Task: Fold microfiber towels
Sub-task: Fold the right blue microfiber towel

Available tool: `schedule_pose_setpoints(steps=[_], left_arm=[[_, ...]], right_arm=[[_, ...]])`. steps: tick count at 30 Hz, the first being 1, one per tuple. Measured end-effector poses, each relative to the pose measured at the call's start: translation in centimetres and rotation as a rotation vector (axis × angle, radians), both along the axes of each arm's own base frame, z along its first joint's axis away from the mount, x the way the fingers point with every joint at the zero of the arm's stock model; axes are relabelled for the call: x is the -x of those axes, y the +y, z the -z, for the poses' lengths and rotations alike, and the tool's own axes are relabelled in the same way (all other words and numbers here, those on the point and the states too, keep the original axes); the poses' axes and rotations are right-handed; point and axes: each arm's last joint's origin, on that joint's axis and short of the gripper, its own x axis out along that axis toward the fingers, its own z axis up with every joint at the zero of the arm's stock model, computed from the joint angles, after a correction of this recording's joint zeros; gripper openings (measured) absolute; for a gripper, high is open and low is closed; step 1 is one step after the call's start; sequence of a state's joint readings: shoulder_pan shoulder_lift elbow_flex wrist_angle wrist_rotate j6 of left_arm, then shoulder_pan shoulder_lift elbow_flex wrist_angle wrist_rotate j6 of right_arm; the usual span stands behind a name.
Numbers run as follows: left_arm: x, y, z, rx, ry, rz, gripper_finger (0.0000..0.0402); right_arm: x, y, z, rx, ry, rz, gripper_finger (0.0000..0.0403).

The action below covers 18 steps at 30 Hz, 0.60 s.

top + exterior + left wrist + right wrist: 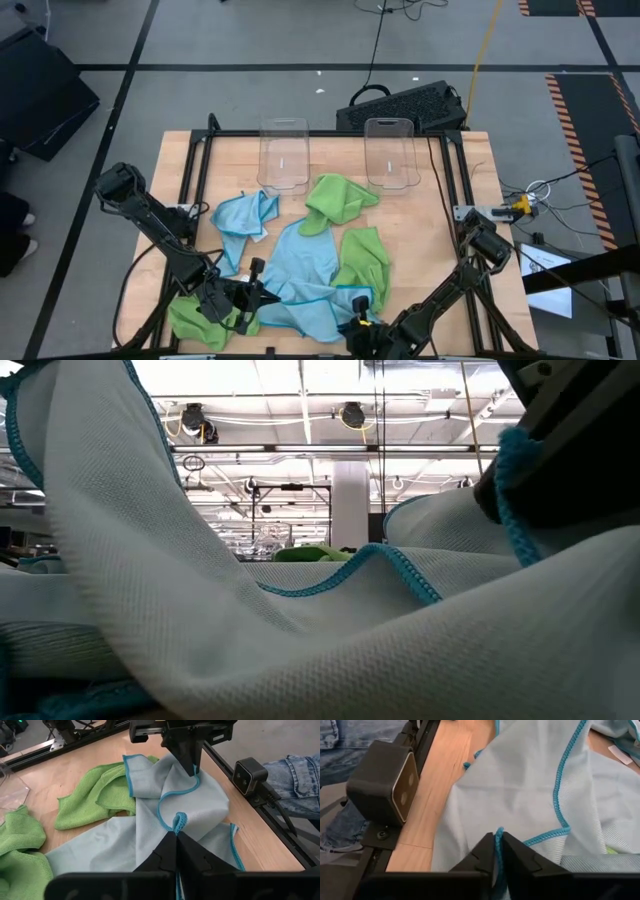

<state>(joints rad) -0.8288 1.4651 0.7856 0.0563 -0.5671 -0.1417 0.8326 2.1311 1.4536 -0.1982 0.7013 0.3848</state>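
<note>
Across the middle and near part of the wooden table [470, 200] I see the big light blue towel [300, 275] spread out and rumpled, its near edge bunched up toward the front rail. It fills most of the low view, draped in folds with its darker blue stitched hem running across. Just right of it lies a lime green towel [365, 260], and beyond it, close to the far bins, a second green towel [335, 200]; a smaller blue towel [245, 215] sits crumpled at the far left, and a third green towel [195, 320] pokes out at the near left corner. Two clear plastic bins [285, 155] stand side by side at the far edge. My left gripper [176, 837] is raised over the near left of the big blue towel with its fingers pinched together on a fold of the hem. My right gripper [498, 852] is at the near middle, fingers likewise clamped tight on the stitched edge of the same towel.
</note>
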Motion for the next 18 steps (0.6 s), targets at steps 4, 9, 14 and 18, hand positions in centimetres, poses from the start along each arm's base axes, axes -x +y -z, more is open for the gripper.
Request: schedule_pose_setpoints(steps=[4,9,14,18], left_arm=[[0.0,0.0,0.0,-0.001,0.0,0.001,0.0011],[0.0,0.0,0.0,-0.059,-0.013,0.036,0.0005],[-0.5,0.0,-0.5,-0.103,-0.064,0.115,0.0012],[-1.1,0.2,-0.8,-0.094,-0.09,0.166,0.0006]], right_arm=[[0.1,0.1,0.0,0.019,0.004,-0.02,0.0006],[0.1,0.1,-0.6,0.07,0.018,-0.092,0.0002],[0.3,-0.3,-3.3,0.136,-0.005,-0.179,0.0002],[0.8,-0.8,-6.3,0.179,-0.049,-0.233,0.0001]])
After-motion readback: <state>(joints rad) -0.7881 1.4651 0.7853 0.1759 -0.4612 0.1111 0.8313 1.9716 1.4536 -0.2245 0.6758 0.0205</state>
